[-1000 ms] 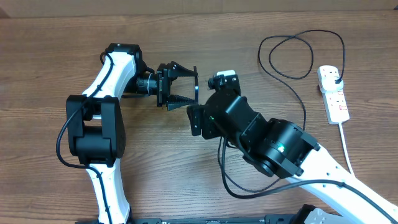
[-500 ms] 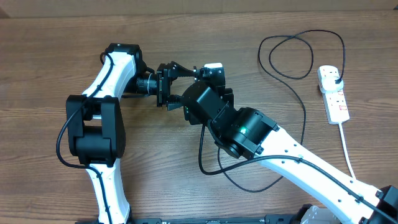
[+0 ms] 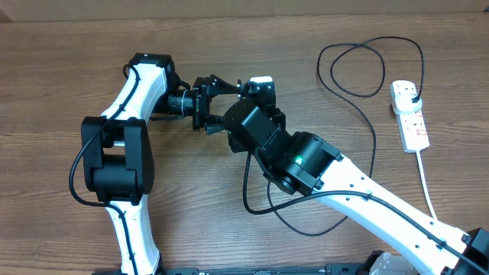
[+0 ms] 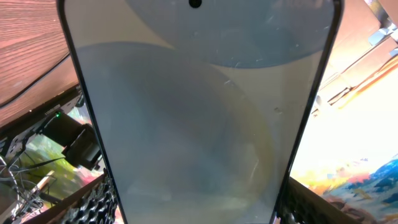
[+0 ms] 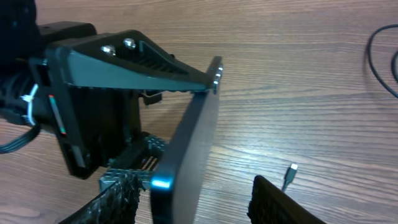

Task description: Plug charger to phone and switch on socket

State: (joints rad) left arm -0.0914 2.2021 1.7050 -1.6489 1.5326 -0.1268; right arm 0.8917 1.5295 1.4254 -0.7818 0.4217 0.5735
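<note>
The phone [image 4: 199, 118] is held off the table, clamped by its long edges in my left gripper [image 4: 199, 208], and its pale screen fills the left wrist view. From the right wrist the phone [image 5: 189, 149] shows edge-on, with the left gripper's black jaws round its far end. My right gripper [image 5: 199, 202] straddles its near end, open, with a gap on both sides. The charger's connector tip [image 5: 290, 174] lies loose on the wood to the right. The black charger cable [image 3: 374, 145] loops across the table to its plug [image 3: 411, 95] in the white socket strip [image 3: 412, 126].
The socket's thick white cord [image 3: 425, 179] runs toward the front right edge. The right arm's wrist housing [image 3: 256, 126] sits over the left gripper [image 3: 221, 103] in the overhead view and hides the phone there. Bare wood lies left and behind.
My right arm has swung left and back until its wrist covers the left gripper's jaws and the phone. The left arm has stayed put with the phone.
</note>
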